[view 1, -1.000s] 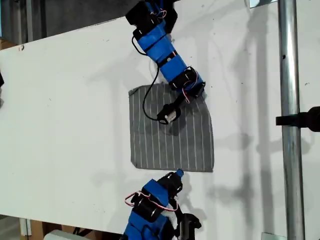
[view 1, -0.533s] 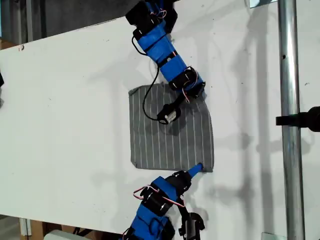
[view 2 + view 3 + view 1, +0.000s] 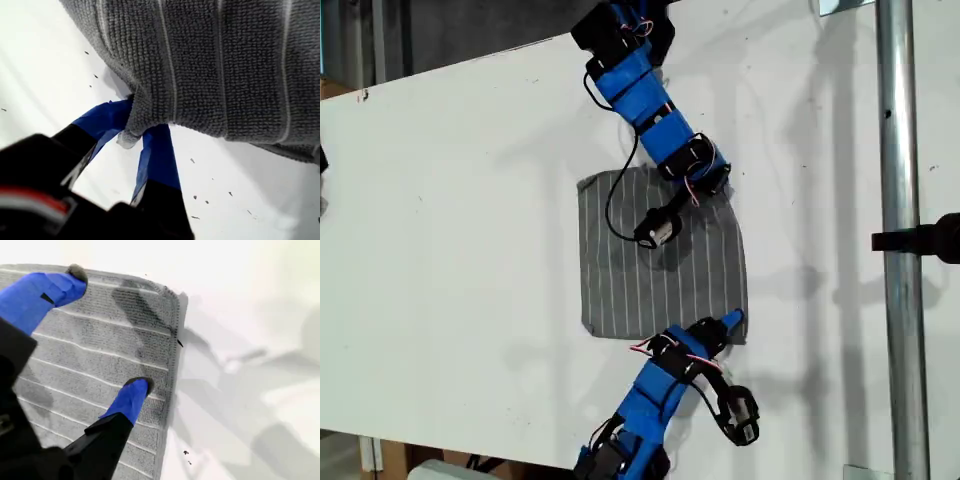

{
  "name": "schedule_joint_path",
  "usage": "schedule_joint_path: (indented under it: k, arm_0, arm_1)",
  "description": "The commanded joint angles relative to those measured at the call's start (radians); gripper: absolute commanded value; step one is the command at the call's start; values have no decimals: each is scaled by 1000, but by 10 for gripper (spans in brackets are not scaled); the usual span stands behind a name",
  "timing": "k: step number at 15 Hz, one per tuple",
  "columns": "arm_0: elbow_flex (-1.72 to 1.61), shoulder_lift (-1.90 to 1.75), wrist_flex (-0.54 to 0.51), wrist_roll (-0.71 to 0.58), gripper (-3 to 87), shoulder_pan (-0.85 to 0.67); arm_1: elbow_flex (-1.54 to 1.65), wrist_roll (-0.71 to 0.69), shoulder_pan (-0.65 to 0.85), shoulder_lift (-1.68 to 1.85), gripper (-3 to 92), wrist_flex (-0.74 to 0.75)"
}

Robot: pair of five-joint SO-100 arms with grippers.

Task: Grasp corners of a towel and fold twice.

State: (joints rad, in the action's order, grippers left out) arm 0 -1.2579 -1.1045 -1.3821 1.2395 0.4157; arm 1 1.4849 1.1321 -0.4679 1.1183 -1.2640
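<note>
1. Towel (image 3: 660, 260) lies flat on the white table (image 3: 460, 230), mid exterior view.
2. My first gripper (image 3: 137, 129) is clamped on a towel corner (image 3: 131, 131).
3. My second gripper (image 3: 107, 332) hangs jaws apart over another corner (image 3: 170, 297).

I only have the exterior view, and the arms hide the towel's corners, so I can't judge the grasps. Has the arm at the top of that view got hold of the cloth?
Observer: Yes. The first wrist view shows the first end effector shut on a corner of the towel.
Operator: And the lower arm?
Observer: The second end effector is open. The towel lies flat beneath it, with nothing pinched.
Operator: Is it over a corner?
Observer: Not quite. The near corner lies outside the jaws, and one fingertip sits just inside the towel's edge.
</note>
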Motion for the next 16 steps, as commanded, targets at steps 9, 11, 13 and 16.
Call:
schedule_joint_path:
  k: [9,11,13,16]
  arm_0:
    - [-172,104,270,184,-28,77]
    - [-141,64,213,164,-29,61]
    - [-58,11,110,83,-29,55]
    - [229,-34,-129,-57,-29,67]
  arm_1:
    - [-21,6,0,-2,-1,-21]
    - [-25,3,-3,9,-1,-21]
    - [-38,-2,-26,58,-1,-38]
    - [-181,-31,-86,198,-1,-138]
